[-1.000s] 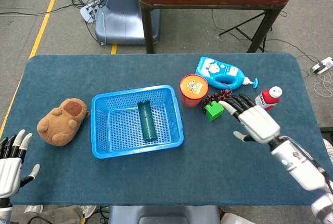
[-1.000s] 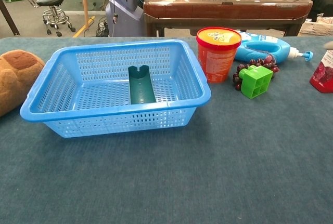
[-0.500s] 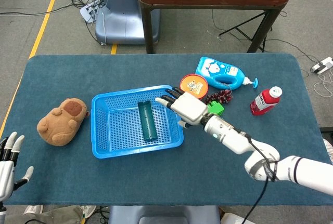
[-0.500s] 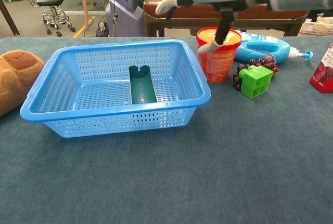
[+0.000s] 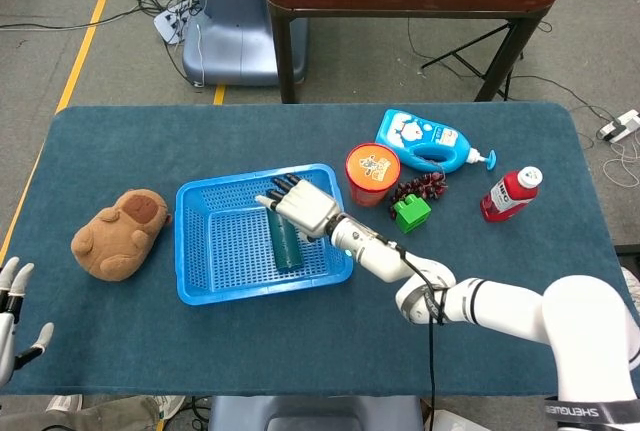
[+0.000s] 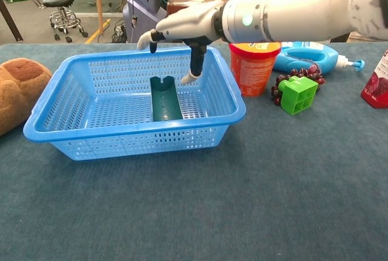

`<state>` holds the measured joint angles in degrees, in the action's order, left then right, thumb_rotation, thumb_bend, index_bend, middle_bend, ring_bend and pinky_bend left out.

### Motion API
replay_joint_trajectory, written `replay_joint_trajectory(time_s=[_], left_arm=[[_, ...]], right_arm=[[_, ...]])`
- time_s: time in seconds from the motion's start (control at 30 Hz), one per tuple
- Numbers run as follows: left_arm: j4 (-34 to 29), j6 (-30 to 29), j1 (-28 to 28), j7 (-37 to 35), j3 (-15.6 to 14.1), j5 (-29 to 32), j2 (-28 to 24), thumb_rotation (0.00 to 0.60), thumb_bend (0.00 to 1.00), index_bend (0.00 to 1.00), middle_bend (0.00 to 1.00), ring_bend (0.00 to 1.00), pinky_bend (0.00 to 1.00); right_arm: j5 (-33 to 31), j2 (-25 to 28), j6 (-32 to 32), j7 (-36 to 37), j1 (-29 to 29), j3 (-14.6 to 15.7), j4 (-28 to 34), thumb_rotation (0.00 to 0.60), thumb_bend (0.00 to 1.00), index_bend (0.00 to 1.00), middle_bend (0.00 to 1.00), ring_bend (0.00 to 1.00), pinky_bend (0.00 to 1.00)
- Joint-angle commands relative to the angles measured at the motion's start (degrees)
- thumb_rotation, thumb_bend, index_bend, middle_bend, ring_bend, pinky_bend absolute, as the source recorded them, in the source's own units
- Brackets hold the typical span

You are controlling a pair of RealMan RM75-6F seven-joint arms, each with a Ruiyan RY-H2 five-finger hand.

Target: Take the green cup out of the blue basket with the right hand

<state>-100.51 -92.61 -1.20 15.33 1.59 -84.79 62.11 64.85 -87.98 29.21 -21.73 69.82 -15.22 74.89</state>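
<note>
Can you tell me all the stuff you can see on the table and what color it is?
blue basket: 1, blue, left of table middle
green cup: 1, dark green, lying in the basket
plush toy: 1, brown, left of basket
tub: 1, orange, right of basket
green block: 1, bright green, beside tub
grapes: 1 bunch, dark red, behind block
bottle: 1, blue, far side
red bottle: 1, red, right
right hand: open above the cup
left hand: open, table's left edge
</note>
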Motion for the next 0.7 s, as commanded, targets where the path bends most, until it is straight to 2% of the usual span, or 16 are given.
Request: replay_joint_trajectory(time_s=[0.03, 0.5, 0.7], left_arm=[[0.1, 0.3, 0.0, -0.2, 0.0, 0.2, -0.1, 0.600, 0.32, 0.00, 0.00, 0.00, 0.00], [1.0, 0.6, -0.5, -1.5, 0.2, 1.1, -0.1, 0.600, 0.32, 0.00, 0.00, 0.00, 0.00], [1.3, 0.7, -0.7, -1.7, 0.3, 1.6, -0.1, 0.600, 0.32, 0.00, 0.00, 0.00, 0.00]], right_arm=[[-0.9, -3.5, -1.7, -0.8, 2.8, 1.4, -4.7, 0.600, 0.22, 0.08, 0.15, 0.03, 0.09], [-1.6, -13.6, -4.2, -2.6, 8.0, 4.8, -19.0, 0.600, 0.11, 0.08, 0.15, 0.03, 0.09], [-1.6, -17.0, -5.0, -3.1, 9.6, 5.6, -22.9, 0.600, 0.11, 0.08, 0.15, 0.03, 0.09]])
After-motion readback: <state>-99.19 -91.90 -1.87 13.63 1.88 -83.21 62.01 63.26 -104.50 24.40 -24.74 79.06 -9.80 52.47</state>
